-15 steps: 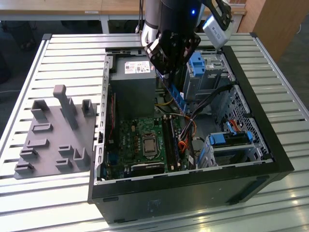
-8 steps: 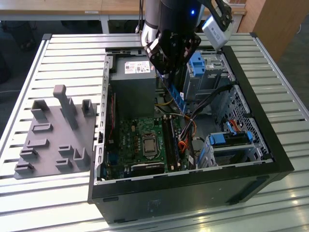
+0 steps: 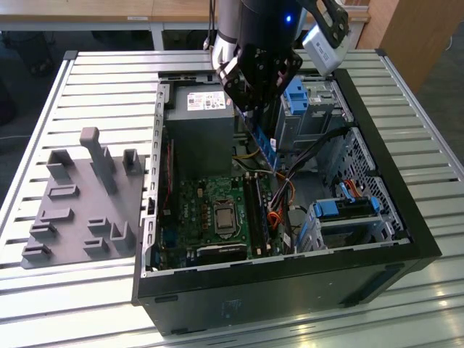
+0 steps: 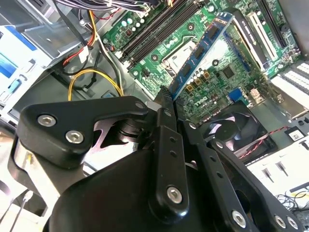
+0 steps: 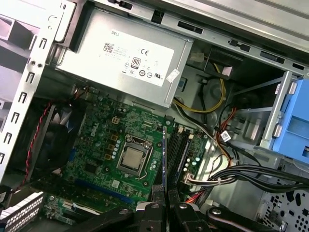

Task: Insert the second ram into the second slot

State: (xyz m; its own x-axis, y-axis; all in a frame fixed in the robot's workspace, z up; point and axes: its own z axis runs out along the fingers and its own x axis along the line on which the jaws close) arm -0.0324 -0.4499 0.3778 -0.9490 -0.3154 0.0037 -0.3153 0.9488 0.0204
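Bright, soft shadows, glare on table [image 3: 377,319]

Blue second ram [image 4: 203,50], green motherboard [image 4: 227,72], black case [image 3: 290,290].
The second ram is bright blue with a row of black chips. The gripper [image 4: 169,98] is matt black, studded with silver screw heads. The motherboard is dark green, speckled with silver and black parts, and its long slots [image 4: 159,30] are black. The power supply [image 5: 125,53] is grey with a white label. The drive caddies [image 3: 346,206] are sky blue. One cable [image 4: 94,71] is yellow; others are red, orange and black. The counter [image 3: 109,80] is silvery and striped by parallel ribs. The fixture block [image 3: 80,203] is plain grey.
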